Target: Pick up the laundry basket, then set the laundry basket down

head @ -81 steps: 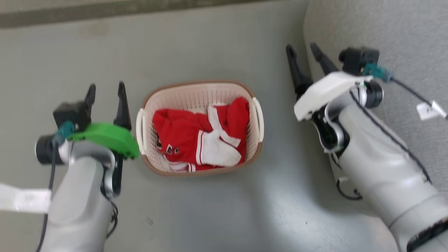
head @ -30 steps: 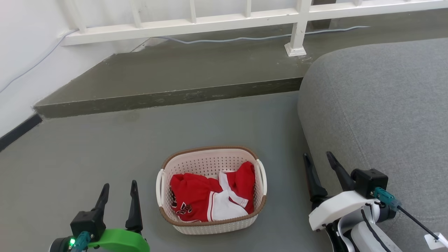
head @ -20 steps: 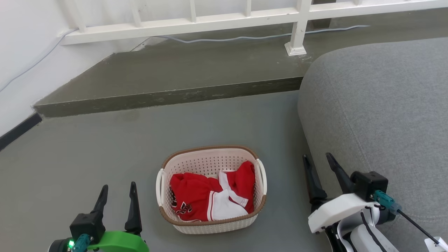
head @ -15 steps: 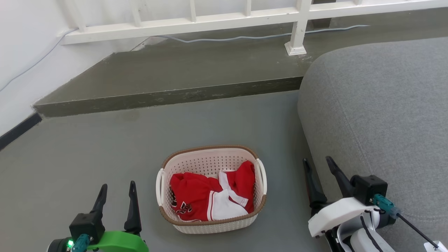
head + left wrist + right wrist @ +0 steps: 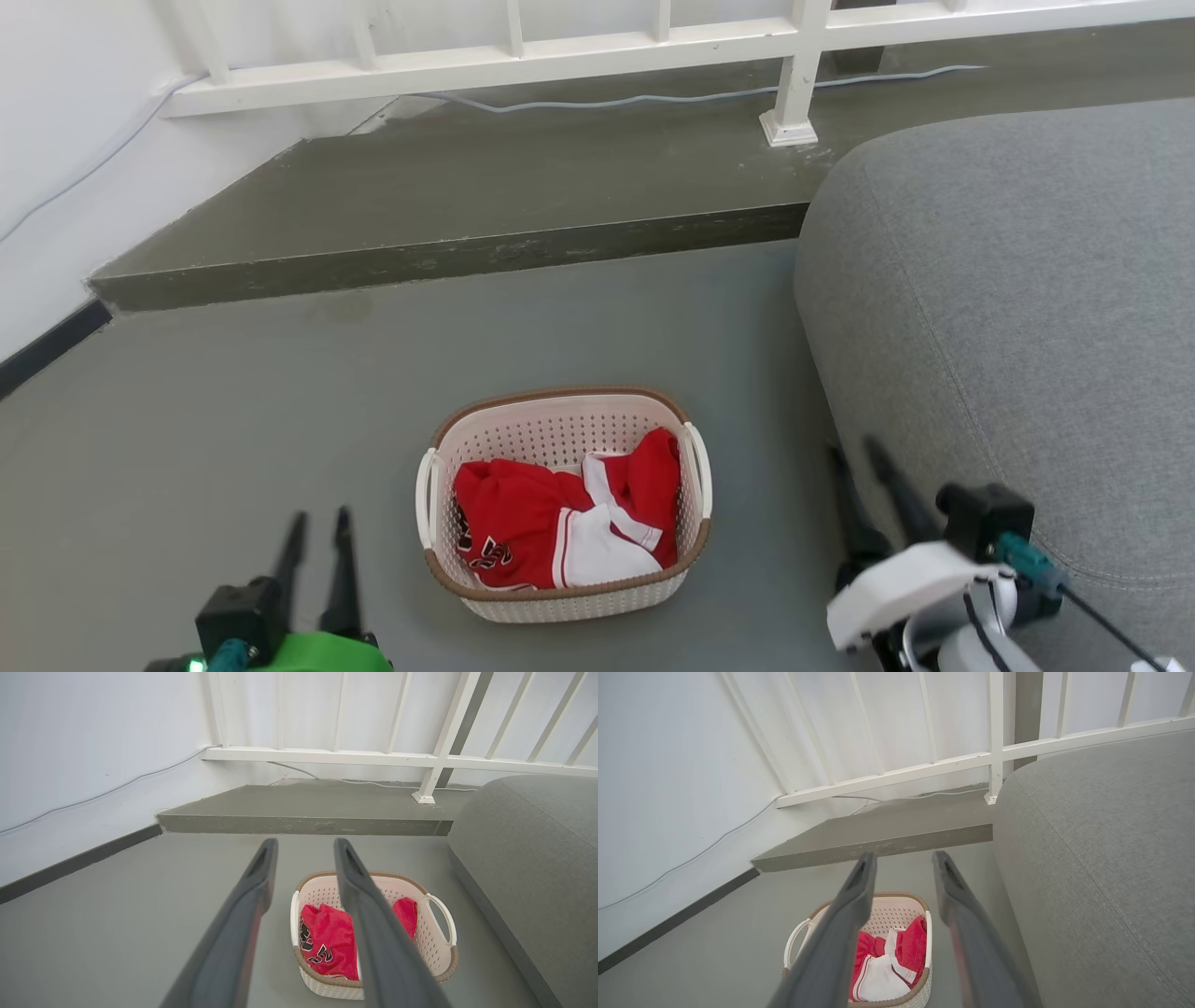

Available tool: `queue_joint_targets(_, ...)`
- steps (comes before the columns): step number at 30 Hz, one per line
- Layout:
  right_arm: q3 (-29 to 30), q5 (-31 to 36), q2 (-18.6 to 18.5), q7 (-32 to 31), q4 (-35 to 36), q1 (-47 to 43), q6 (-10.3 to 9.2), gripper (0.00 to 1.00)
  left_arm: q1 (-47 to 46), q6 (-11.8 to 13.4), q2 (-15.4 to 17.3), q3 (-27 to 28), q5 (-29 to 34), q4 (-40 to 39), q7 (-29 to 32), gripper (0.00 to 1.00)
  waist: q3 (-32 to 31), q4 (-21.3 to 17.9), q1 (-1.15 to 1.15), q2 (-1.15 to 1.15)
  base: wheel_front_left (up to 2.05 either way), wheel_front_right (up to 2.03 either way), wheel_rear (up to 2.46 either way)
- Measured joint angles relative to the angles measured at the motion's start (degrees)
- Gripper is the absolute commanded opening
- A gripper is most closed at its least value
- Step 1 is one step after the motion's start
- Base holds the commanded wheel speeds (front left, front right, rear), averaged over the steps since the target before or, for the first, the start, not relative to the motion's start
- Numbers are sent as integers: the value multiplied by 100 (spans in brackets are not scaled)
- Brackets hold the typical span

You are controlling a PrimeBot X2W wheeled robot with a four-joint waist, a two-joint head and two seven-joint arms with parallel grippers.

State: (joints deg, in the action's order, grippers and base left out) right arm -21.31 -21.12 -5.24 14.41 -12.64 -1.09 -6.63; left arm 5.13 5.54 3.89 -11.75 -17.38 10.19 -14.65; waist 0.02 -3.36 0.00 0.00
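Note:
The laundry basket [image 5: 560, 597] stands on the grey floor, cream perforated plastic with a brown rim, white loop handles and red-and-white clothing inside. It also appears low in the left wrist view [image 5: 327, 989] and the right wrist view [image 5: 920, 989]. My left gripper [image 5: 319, 521] is open at the lower left, apart from the basket's left handle. My right gripper [image 5: 857, 450] is open at the lower right, between the basket and the sofa, and blurred. Both hold nothing. In each wrist view the open gripper [image 5: 306, 845] [image 5: 903, 858] points above the basket.
A grey sofa [image 5: 1008, 299] fills the right side, close to my right arm. A raised concrete step [image 5: 467, 252] runs behind the basket, with a white railing [image 5: 653, 42] and a cable on it. A white wall [image 5: 56, 140] stands at left.
The head view rose from a close top-down look to a wider one of the room. In the last second both grippers dropped lower in the view; the basket stayed put.

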Motion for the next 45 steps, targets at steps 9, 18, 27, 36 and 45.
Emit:
queue_joint_targets(9, 5, -111, 5, -1, -197, -254, 22, 0, 58, -5, -79, -21, -123, 229, 9, 0, 3, 8, 0, 0, 0, 0, 0)
queue_joint_targets(18, 126, -736, 33, -68, -97, -271, 140, 0, 68, -125, -80, 51, -726, 220, 134, 0, 5, 41, 0, 0, 0, 0, 0)
queue_joint_targets(27, 368, -1385, 71, -213, -67, -269, 204, 0, 66, -209, -83, 171, -1438, 214, 321, 0, 8, 68, 0, 0, 0, 0, 0)
queue_joint_targets(36, 579, -1953, 68, -377, -56, -263, 268, 0, 52, -309, -88, 285, -2025, 219, 459, 0, 10, 95, 0, 0, 0, 0, 0)
queue_joint_targets(45, 779, -2554, 62, -534, -52, -230, 378, 0, 10, -409, -90, 420, -2597, 231, 642, 0, 12, 121, 0, 0, 0, 0, 0)
